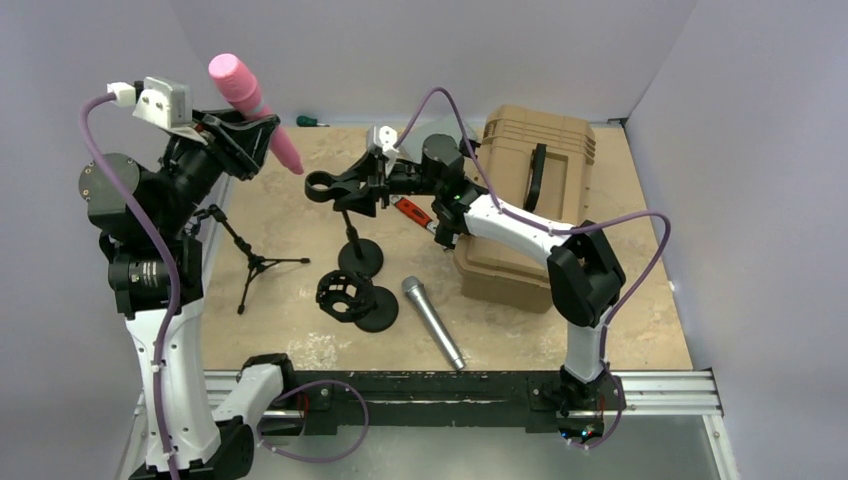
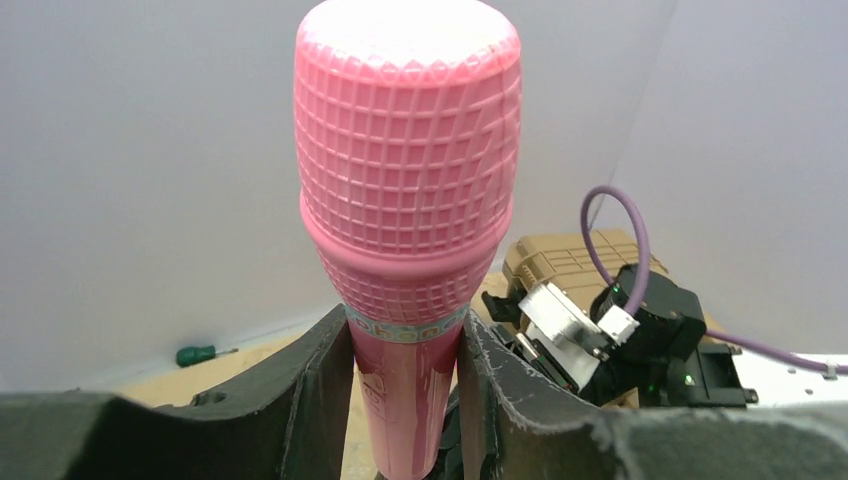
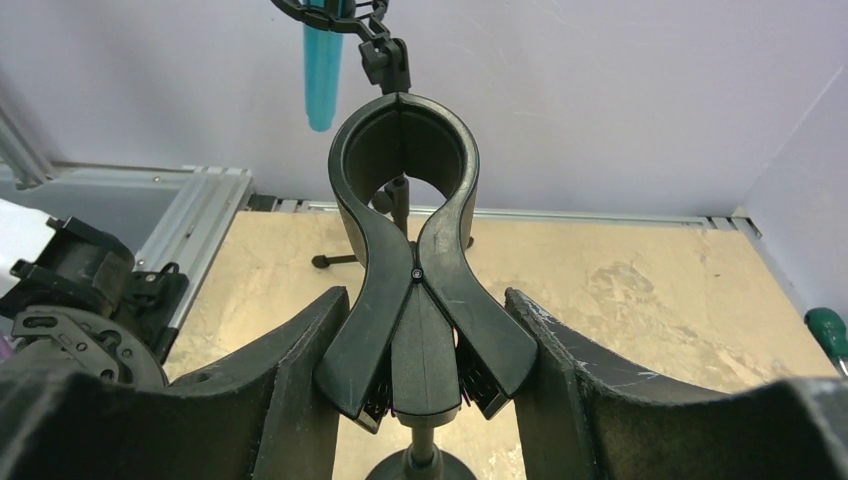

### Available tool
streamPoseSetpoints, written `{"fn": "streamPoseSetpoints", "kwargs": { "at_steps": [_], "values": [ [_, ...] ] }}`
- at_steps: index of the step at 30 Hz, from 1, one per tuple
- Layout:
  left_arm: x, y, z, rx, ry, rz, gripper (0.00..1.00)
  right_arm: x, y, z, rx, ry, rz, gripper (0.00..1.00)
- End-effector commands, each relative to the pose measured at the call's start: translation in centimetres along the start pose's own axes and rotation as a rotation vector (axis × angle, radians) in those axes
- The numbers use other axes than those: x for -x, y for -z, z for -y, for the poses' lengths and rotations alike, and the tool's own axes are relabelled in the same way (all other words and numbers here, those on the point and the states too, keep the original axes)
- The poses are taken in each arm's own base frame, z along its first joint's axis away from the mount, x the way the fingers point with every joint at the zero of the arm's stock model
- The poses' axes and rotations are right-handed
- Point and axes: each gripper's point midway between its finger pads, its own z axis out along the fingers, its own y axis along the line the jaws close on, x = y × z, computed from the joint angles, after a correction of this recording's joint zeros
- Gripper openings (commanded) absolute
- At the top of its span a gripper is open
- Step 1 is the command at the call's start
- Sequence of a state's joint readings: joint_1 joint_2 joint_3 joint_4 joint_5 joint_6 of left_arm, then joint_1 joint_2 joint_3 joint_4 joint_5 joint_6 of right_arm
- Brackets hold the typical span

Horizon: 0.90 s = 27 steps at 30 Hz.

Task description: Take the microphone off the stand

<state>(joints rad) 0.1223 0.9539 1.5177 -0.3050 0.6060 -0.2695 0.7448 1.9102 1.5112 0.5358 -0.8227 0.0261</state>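
Note:
A pink microphone [image 1: 245, 95] is clamped by its handle in my left gripper [image 1: 255, 130], held high above the table's left side, clear of any stand. In the left wrist view the microphone [image 2: 405, 180] stands upright between the fingers of this gripper [image 2: 405, 330]. My right gripper [image 1: 352, 190] is closed around the handles of the black spring clip [image 3: 380, 270] atop a round-base stand [image 1: 360, 257]. The clip's ring [image 1: 320, 185] is closed and empty. In the right wrist view, both fingers of this gripper [image 3: 425, 300] press the clip's handles.
A silver microphone [image 1: 432, 322] lies on the table near the front. A shock-mount stand [image 1: 350, 297], a tripod stand [image 1: 250, 260], a tan case [image 1: 530, 200], a red tool [image 1: 413, 212] and a green screwdriver [image 1: 310, 121] are around. A teal microphone [image 3: 322, 70] hangs in another mount.

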Motion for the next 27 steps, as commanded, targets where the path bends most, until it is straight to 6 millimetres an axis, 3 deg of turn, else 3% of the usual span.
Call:
{"fn": "streamPoseSetpoints", "kwargs": {
  "at_steps": [1,6,8,11,14,19,24,27],
  "values": [
    [-2.2,-0.4,-3.5,0.185,0.135,-0.079,0.0,-1.5,0.6,1.4,-0.097,0.044,-0.066,0.3],
    [-6.0,-0.7,-6.9,0.344,0.224,-0.21,0.0,-0.9,1.2,2.0,-0.174,0.03,-0.067,0.49],
    [-7.4,-1.1,-8.2,0.387,0.235,-0.255,0.0,-0.9,1.3,2.2,-0.197,0.019,-0.067,0.64],
    [-10.5,-2.0,-10.2,0.433,0.263,-0.355,0.0,-0.8,1.4,2.1,-0.2,0.011,-0.073,0.76],
    [-14.2,-3.2,-12.2,0.463,0.297,-0.453,0.0,-0.3,1.6,1.8,-0.198,0.004,-0.066,0.79],
    [-23.1,-5.3,-15.5,0.495,0.41,-0.67,0.0,0.8,2.1,1.4,-0.208,0.007,-0.053,0.83],
    [-30.7,-6.6,-16.4,0.472,0.535,-0.835,0.0,1.2,2.5,1.2,-0.216,0.017,-0.044,0.84],
    [-34.3,-6.4,-17.3,0.546,0.474,-0.885,0.0,1.4,2.5,1.1,-0.215,0.019,-0.04,0.84]
  ]
}}
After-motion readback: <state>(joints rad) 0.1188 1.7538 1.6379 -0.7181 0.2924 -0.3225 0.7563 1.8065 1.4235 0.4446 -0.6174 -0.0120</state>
